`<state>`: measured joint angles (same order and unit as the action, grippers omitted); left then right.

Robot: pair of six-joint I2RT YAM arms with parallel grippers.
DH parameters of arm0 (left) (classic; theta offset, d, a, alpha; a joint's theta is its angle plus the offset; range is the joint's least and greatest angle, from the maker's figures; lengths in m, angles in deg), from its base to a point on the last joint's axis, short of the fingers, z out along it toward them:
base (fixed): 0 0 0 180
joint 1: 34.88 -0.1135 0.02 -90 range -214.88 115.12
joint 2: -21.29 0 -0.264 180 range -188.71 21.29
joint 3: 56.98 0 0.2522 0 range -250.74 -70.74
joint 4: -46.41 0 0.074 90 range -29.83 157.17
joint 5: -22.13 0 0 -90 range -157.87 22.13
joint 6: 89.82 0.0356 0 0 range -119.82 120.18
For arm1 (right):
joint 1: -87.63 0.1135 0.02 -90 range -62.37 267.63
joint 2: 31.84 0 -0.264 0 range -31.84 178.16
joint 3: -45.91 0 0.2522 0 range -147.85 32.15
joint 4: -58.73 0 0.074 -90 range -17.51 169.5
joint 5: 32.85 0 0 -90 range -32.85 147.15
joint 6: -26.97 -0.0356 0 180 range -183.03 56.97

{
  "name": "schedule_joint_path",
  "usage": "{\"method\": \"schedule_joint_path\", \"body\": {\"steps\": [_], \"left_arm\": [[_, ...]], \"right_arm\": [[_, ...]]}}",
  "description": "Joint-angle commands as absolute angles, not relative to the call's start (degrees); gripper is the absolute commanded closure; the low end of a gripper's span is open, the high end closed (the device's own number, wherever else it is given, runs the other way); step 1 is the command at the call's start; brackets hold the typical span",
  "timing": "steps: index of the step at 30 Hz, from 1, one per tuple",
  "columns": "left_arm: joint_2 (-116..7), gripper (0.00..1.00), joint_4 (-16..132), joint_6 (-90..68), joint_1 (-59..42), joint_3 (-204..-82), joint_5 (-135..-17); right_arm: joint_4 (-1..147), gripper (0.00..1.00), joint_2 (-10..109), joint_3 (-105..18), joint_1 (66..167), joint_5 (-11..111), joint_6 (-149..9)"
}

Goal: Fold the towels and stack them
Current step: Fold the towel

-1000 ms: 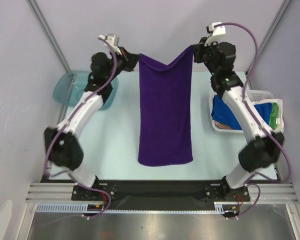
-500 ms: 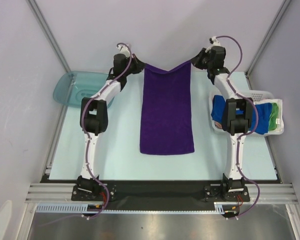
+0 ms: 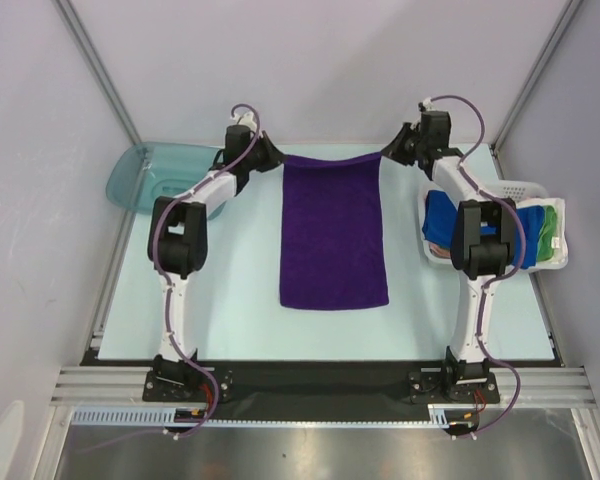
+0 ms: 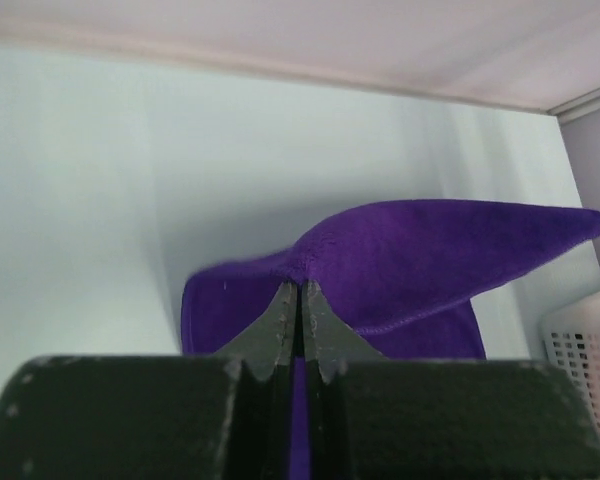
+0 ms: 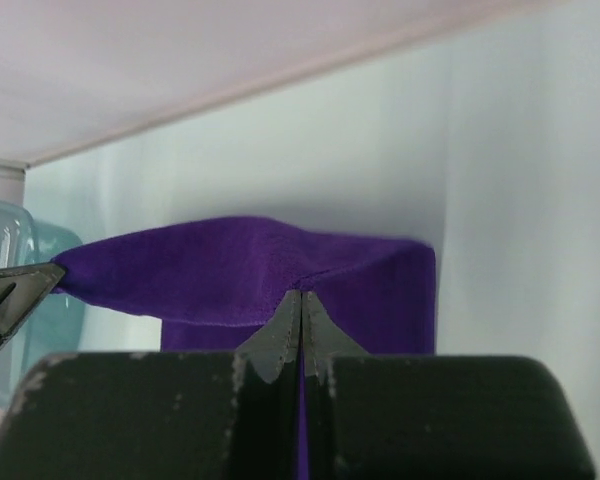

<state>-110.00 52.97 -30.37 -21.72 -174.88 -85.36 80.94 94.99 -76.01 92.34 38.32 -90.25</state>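
Down the middle of the surface [image 3: 230,290] the purple towel [image 3: 333,235] lies spread flat, its far edge pulled taut, likely so it settles smooth for folding. The left tool [image 3: 273,156] and right tool [image 3: 388,152] each pinch a far corner, both arms stretched low and fully forward

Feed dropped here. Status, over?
Left gripper, right gripper shut on far corners of purple towel. Far edge taut, rest flat on table. White basket at right, holding blue and green cloths.
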Motion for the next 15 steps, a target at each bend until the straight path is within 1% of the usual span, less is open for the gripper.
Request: {"method": "schedule_joint_path", "body": {"steps": [1,4,9,15], "left_arm": [[-101.9,0.93,52.9,-32.4,-21.6,-168.3,-84.1],[-98.8,0.91,53.5,-33.5,-21.1,-163.7,-83.9],[-94.0,0.9,57.8,-34.0,-19.5,-158.9,-82.4],[-88.3,0.88,59.7,-36.1,-17.7,-149.8,-81.8]], "right_arm": [[83.0,1.0,87.6,-70.7,92.0,37.2,-91.5],[83.1,1.0,84.1,-64.7,92.0,37.0,-92.2],[85.3,1.0,79.5,-57.9,92.2,37.7,-92.5],[87.4,1.0,73.7,-49.1,92.6,37.7,-92.5]]}}
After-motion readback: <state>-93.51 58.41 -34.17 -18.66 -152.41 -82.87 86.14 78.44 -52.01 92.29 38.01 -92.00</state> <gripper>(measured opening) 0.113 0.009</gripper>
